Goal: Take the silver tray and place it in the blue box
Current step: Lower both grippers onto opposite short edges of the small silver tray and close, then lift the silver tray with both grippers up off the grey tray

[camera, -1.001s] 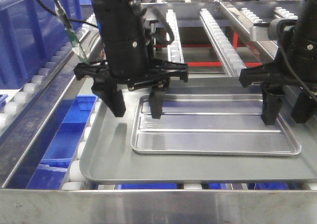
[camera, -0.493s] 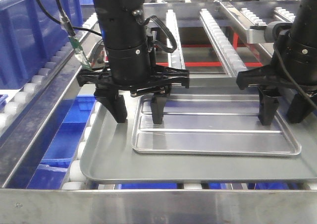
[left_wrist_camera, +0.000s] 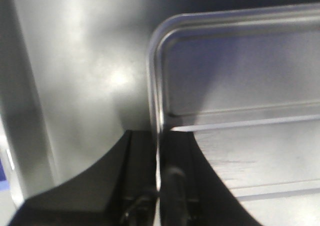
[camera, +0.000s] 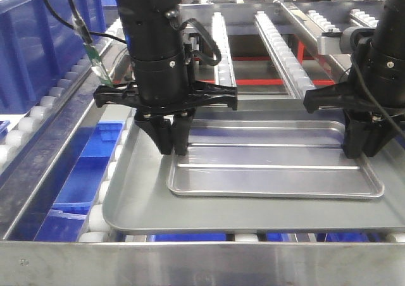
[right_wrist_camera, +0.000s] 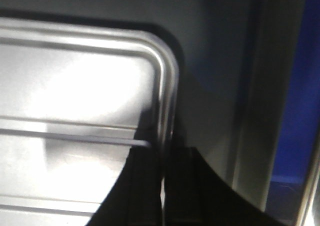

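The silver tray lies inside a larger dull grey tray, its two raised ribs running across its base. My left gripper is shut on the silver tray's left rim; the left wrist view shows the rim pinched between the black fingers. My right gripper is shut on the tray's right rim, seen in the right wrist view. A blue box with ribbed walls stands at the left on the roller conveyor.
Roller rails run away behind the trays. Smaller blue bins sit below the conveyor at the left. A steel frame edge crosses the front.
Both grippers were open, straddling the tray's left and right rims, and have closed on them. The tray has not visibly moved.
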